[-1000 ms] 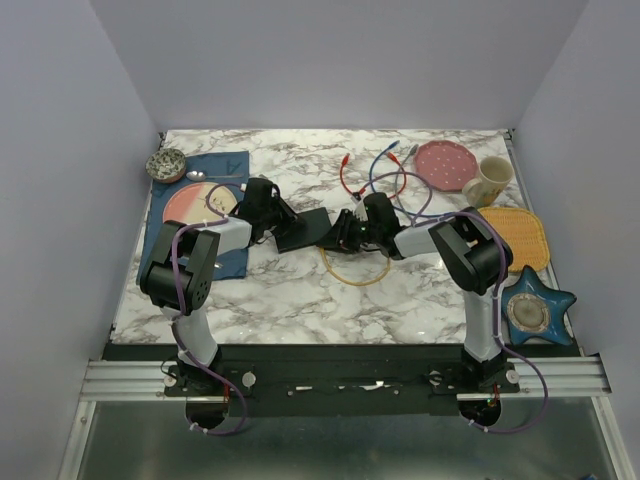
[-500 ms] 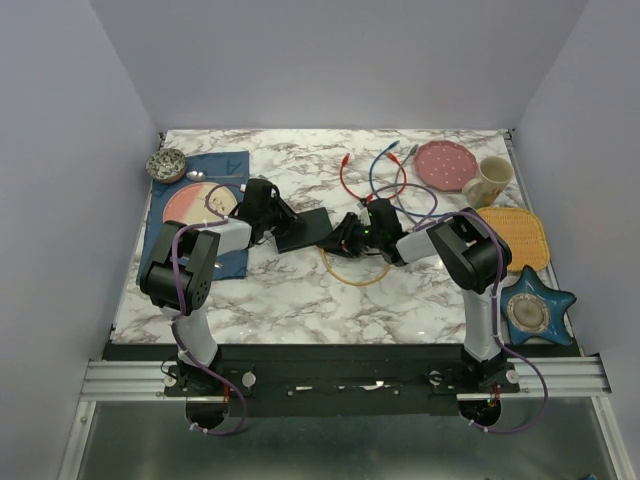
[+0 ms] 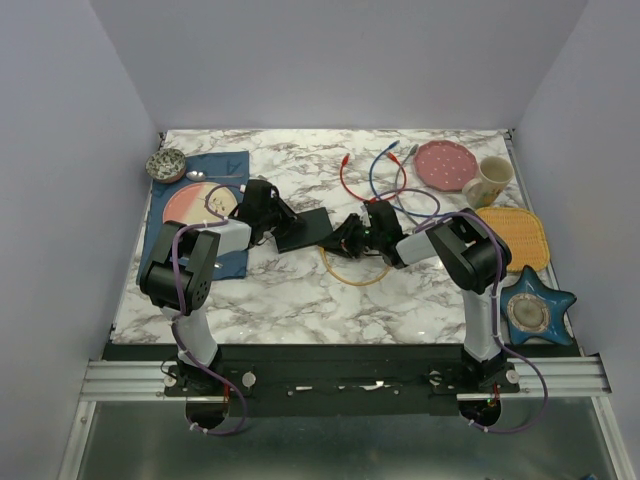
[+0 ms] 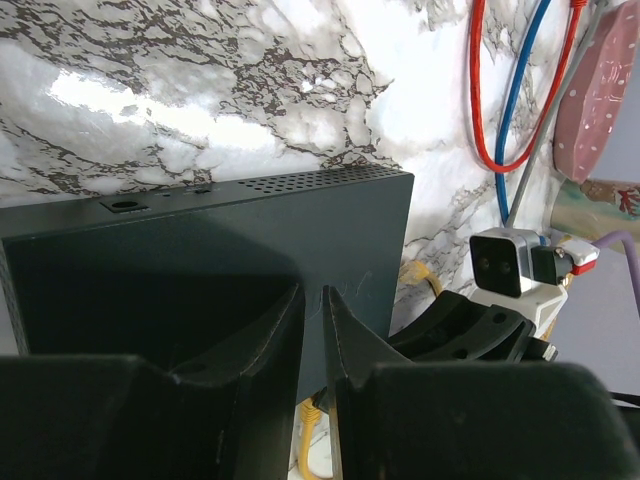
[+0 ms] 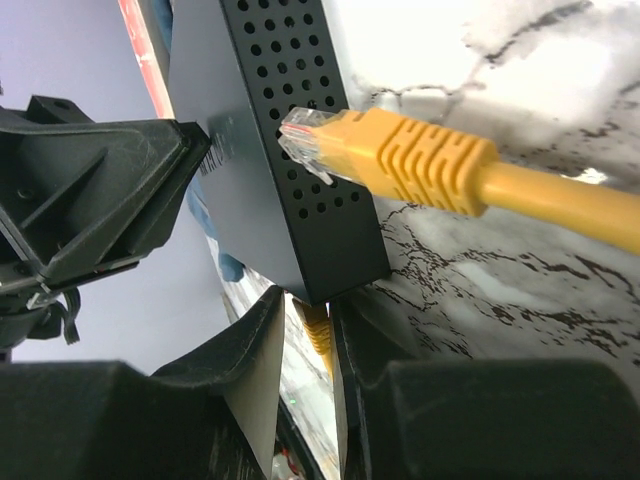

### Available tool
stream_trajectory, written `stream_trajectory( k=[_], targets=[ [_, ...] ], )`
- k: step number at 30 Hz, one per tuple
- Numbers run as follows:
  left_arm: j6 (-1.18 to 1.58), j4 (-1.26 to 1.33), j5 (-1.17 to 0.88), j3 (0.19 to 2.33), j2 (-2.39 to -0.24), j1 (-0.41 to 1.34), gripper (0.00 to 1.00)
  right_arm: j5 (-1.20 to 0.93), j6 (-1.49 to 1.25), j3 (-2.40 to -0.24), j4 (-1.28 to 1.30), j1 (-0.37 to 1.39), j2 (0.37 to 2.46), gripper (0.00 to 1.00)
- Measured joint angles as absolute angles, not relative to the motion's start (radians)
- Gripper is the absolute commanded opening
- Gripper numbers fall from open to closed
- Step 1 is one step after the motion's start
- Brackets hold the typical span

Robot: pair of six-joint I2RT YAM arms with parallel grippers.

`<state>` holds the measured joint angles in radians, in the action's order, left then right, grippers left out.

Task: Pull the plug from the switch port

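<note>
The switch [image 3: 303, 229] is a flat black box lying mid-table. My left gripper [image 3: 272, 226] is nearly shut over it; in the left wrist view the fingers [image 4: 262, 345] are in front of the box's broad face. A yellow plug [image 5: 318, 335] sits in a port on the near edge. My right gripper [image 3: 345, 238] straddles this plug, jaws narrowly open, with slivers of light beside it. A second, loose yellow plug [image 5: 400, 150] lies against the perforated side of the switch [image 5: 270, 130]. The yellow cable [image 3: 355, 275] loops on the table below.
Red and blue cables [image 3: 375, 175] lie behind the switch. A pink plate [image 3: 443, 163], a mug [image 3: 487, 180] and an orange mat [image 3: 518, 235] are at the right. A blue cloth with a plate [image 3: 190, 203] and a bowl [image 3: 166, 164] are at the left. A star dish [image 3: 535, 310] sits front right.
My right gripper has turned and closed a little at the near edge of the switch. The left gripper and the switch have stayed put.
</note>
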<state>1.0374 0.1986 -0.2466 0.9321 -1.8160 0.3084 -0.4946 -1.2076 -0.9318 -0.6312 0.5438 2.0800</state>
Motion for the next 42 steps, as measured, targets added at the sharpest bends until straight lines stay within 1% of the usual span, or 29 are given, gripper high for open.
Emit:
stream_trajectory(
  k=[11,13,14,15,17,18,20,21,29,36,42],
  targets=[
    [1.041,0.220,-0.248,0.920,-1.815,0.308,0.29,-0.477,-1.267,-0.931,-0.635,0.544,2.083,0.31],
    [1.041,0.224,-0.248,0.916,-1.813,0.308,0.29,-0.474,-1.272,-0.931,-0.635,0.544,2.083,0.29],
    [1.041,0.226,-0.247,0.914,-1.812,0.308,0.29,-0.473,-1.275,-0.931,-0.635,0.544,2.084,0.27],
    [1.041,0.228,-0.247,0.913,-1.812,0.308,0.29,-0.473,-1.277,-0.931,-0.634,0.544,2.084,0.23],
    [1.042,0.231,-0.247,0.912,-1.812,0.308,0.29,-0.474,-1.280,-0.931,-0.635,0.544,2.087,0.18],
    [1.042,0.232,-0.247,0.912,-1.812,0.308,0.29,-0.476,-1.281,-0.931,-0.635,0.544,2.088,0.13],
    [1.042,0.235,-0.247,0.911,-1.812,0.308,0.29,-0.477,-1.282,-0.931,-0.636,0.544,2.090,0.06],
    [1.042,0.238,-0.247,0.909,-1.812,0.308,0.29,-0.479,-1.280,-0.931,-0.639,0.544,2.090,0.01],
    [1.048,0.250,-0.249,0.881,-1.792,0.318,0.29,-0.491,-1.254,-0.931,-0.648,0.544,2.094,0.01],
    [1.076,0.258,-0.262,0.787,-1.717,0.380,0.29,-0.506,-1.203,-0.931,-0.649,0.544,2.094,0.01],
    [1.082,0.234,-0.263,0.743,-1.710,0.428,0.29,-0.514,-1.179,-0.938,-0.641,0.543,2.094,0.01]
  ],
)
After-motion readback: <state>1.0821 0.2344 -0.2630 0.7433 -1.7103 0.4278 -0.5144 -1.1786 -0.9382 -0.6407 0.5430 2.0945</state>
